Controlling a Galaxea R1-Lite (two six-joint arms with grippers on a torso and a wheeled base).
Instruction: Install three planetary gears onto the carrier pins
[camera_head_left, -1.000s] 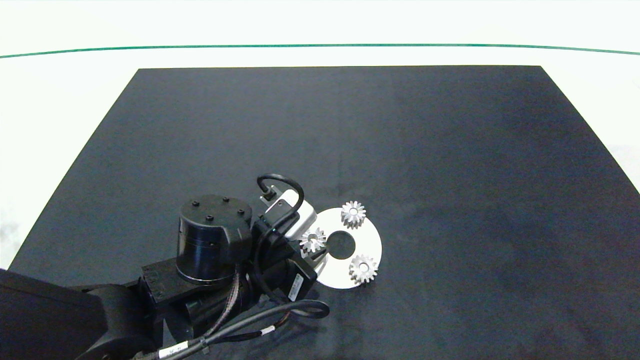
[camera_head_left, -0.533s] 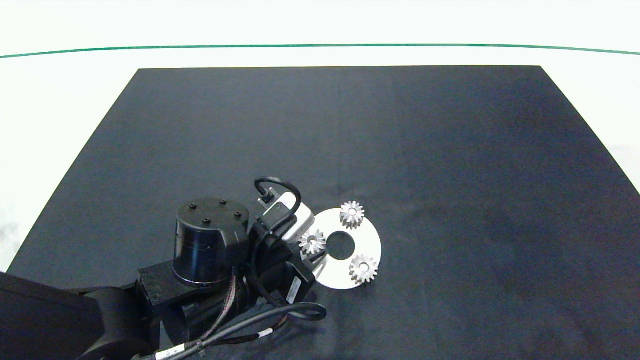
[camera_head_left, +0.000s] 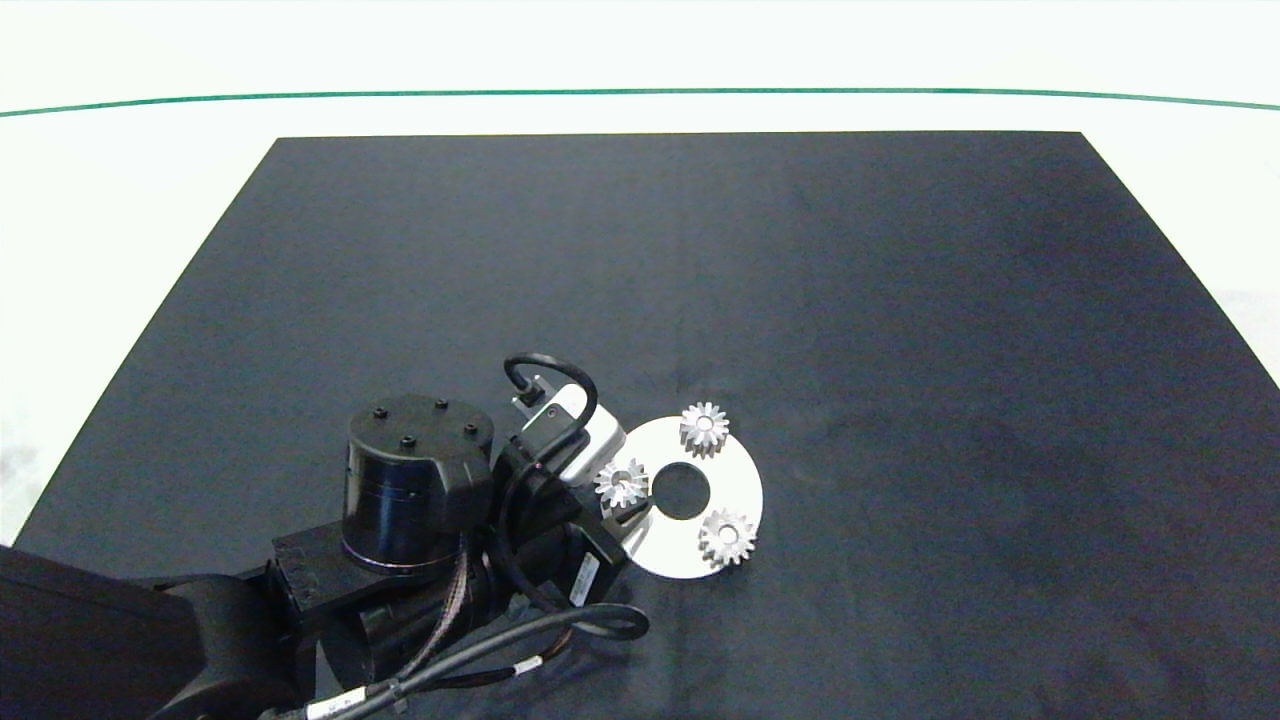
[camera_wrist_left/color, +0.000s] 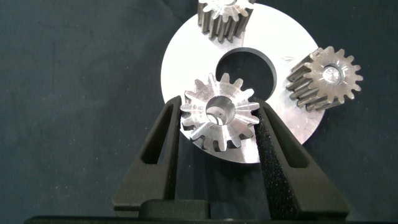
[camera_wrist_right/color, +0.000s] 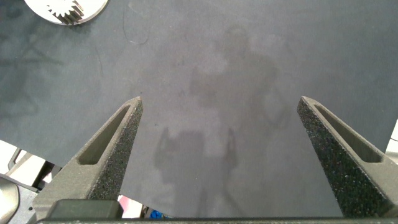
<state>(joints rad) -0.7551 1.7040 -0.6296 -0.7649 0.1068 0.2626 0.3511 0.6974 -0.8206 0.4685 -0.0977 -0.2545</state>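
Since a second ago left gripper (camera_wrist_left/color: 219, 134) has slid slightly back, clamping third small silver toothed gear (camera_wrist_left/color: 219, 111) tilted at the flat white ring-shaped disc (camera_head_left: 738, 478)'s 9 o'clock pin, seemingly to seat it; two gears (camera_head_left: 705, 428) already seated; right gripper (camera_wrist_right/color: 219, 146) released, idle.

A white table (camera_head_left: 120, 200) is seen from above, and most of its top is covered by a large dark mat (camera_head_left: 700, 300) laid flat on it. A thin green line (camera_head_left: 640, 92) is drawn across the white surface beyond the mat's far edge. On the mat, towards its near edge and about midway between its left and right sides, a flat white disc (camera_head_left: 745, 478) with a large round centre hole is laid. The same disc (camera_wrist_left/color: 186, 53) is shown flat on the dark mat in the left wrist view, and a part of it (camera_wrist_right/color: 93, 7) is caught by the right wrist view.
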